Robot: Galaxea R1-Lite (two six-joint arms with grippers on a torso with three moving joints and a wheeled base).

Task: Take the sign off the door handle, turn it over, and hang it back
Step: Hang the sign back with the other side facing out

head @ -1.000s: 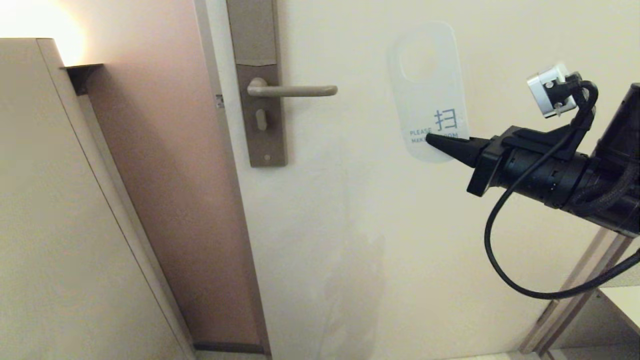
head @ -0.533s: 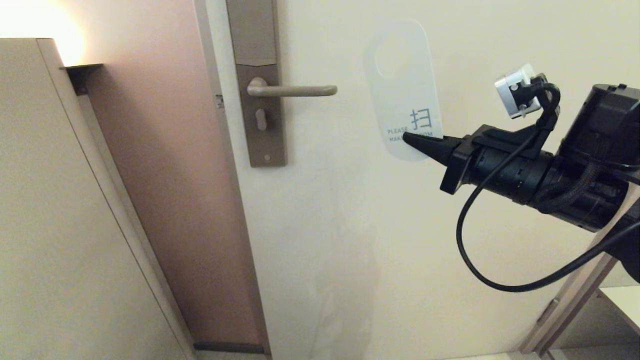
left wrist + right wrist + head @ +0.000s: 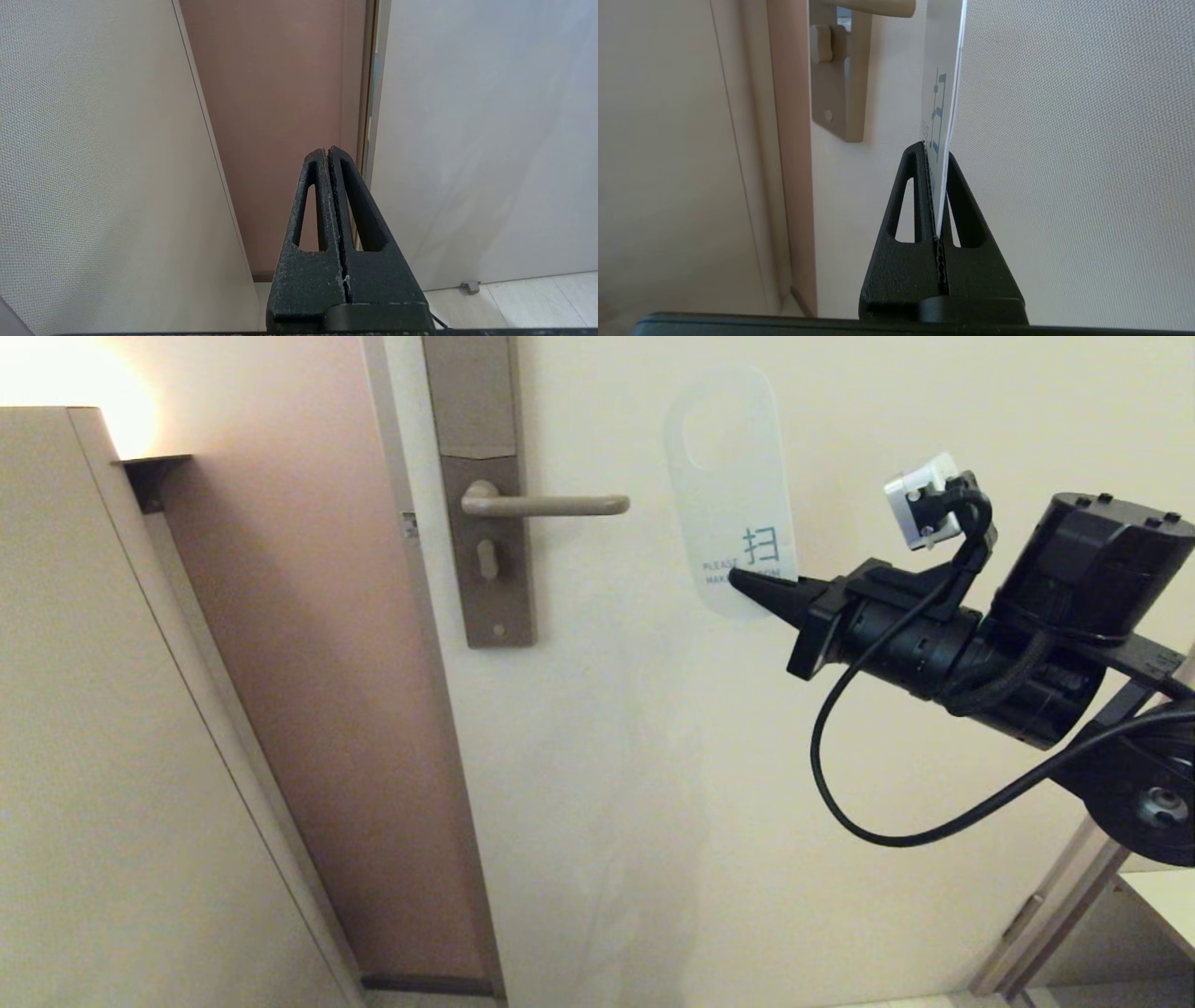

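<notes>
The sign (image 3: 728, 485) is a white round-ended card with blue print, its white face towards me and its hole at the top. My right gripper (image 3: 738, 583) is shut on its lower end and holds it upright just right of the free tip of the door handle (image 3: 546, 505), apart from it. In the right wrist view the sign (image 3: 943, 79) stands edge-on between the fingers of my right gripper (image 3: 934, 150), with the door handle (image 3: 873, 7) beyond. My left gripper (image 3: 327, 151) is shut on nothing, low down by the door frame, outside the head view.
The handle sits on a tall grey-brown plate (image 3: 485, 485) with a thumb-turn, at the door's left edge. A beige cabinet (image 3: 121, 709) stands at the left beside a brown wall strip (image 3: 308, 663). The right arm's black cable (image 3: 878, 803) loops below its wrist.
My right gripper has carried the sign leftwards along the door, from well right of the handle to just beside its tip. The sign stays upright. The left gripper shows no earlier frame.
</notes>
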